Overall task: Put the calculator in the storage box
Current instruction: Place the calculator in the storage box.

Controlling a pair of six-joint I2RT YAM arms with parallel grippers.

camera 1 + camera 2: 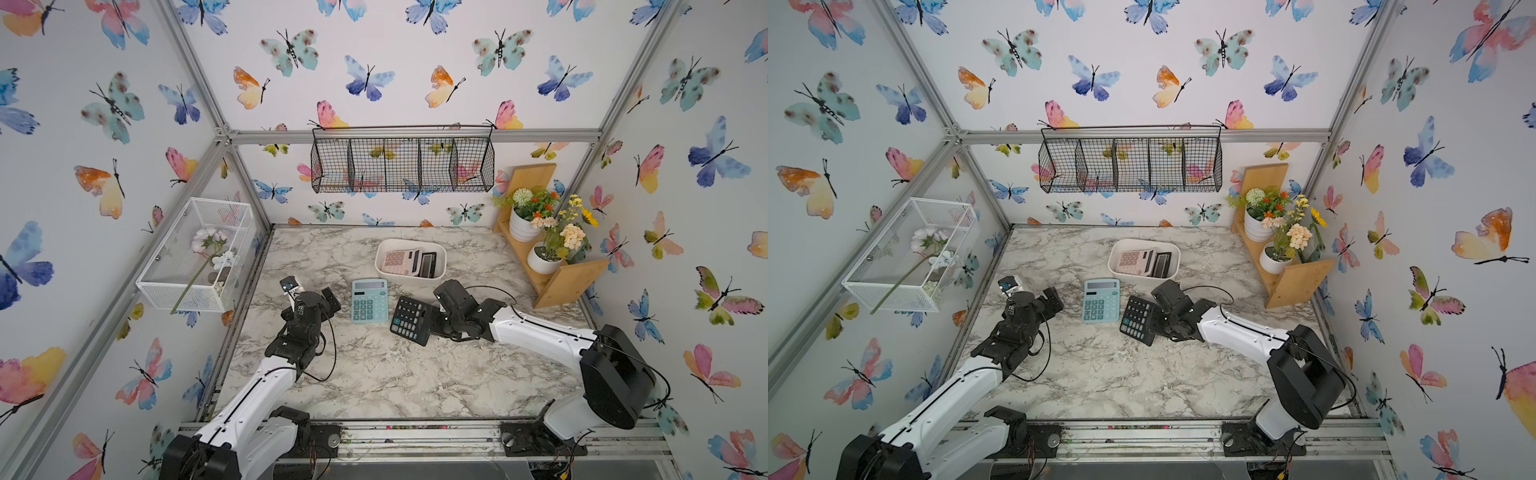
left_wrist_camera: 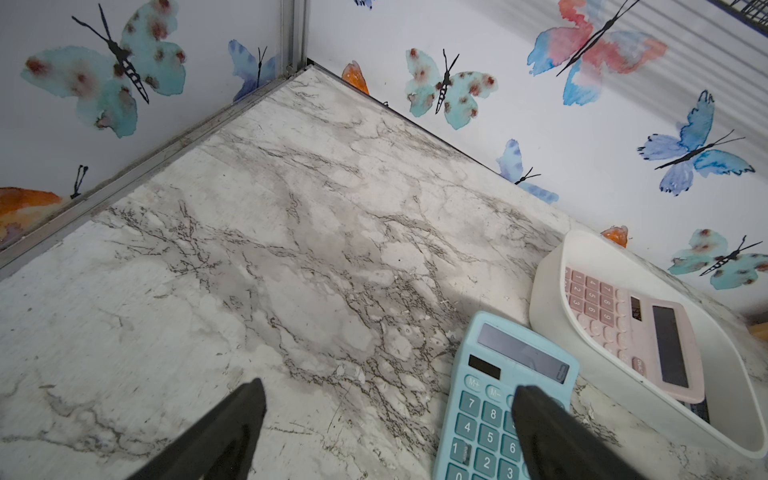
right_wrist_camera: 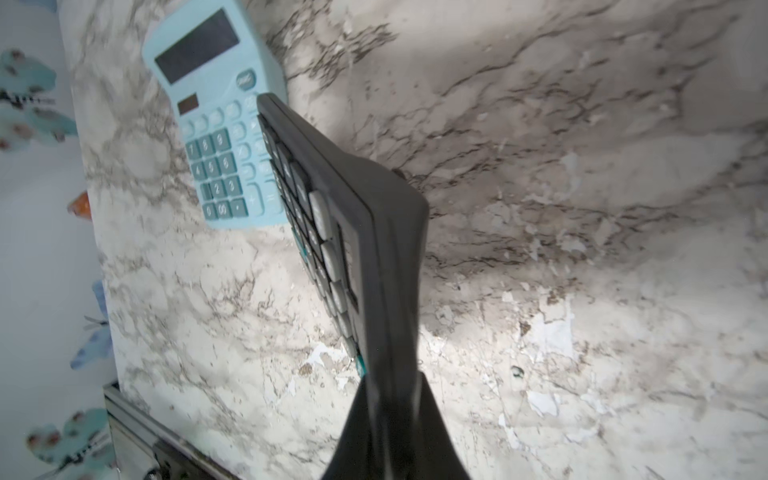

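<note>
Right wrist view is showing the right gripper [image 3: 392, 386] pinching the black calculator [image 3: 357, 216] by one end, its overhang ahead risking a twist-out.

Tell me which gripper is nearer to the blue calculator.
Left. The left gripper hovers open just beside the blue calculator, on its left side. The right gripper is farther, on the other side, shut on the black calculator.

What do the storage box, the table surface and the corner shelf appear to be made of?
The storage box looks like smooth white plastic: solid walls, rounded corners. The table surface shows a grey-veined marble pattern, probably a printed film: it looks flaked in the right wrist view. The corner shelf seems plain light wood, perhaps bamboo.
</note>
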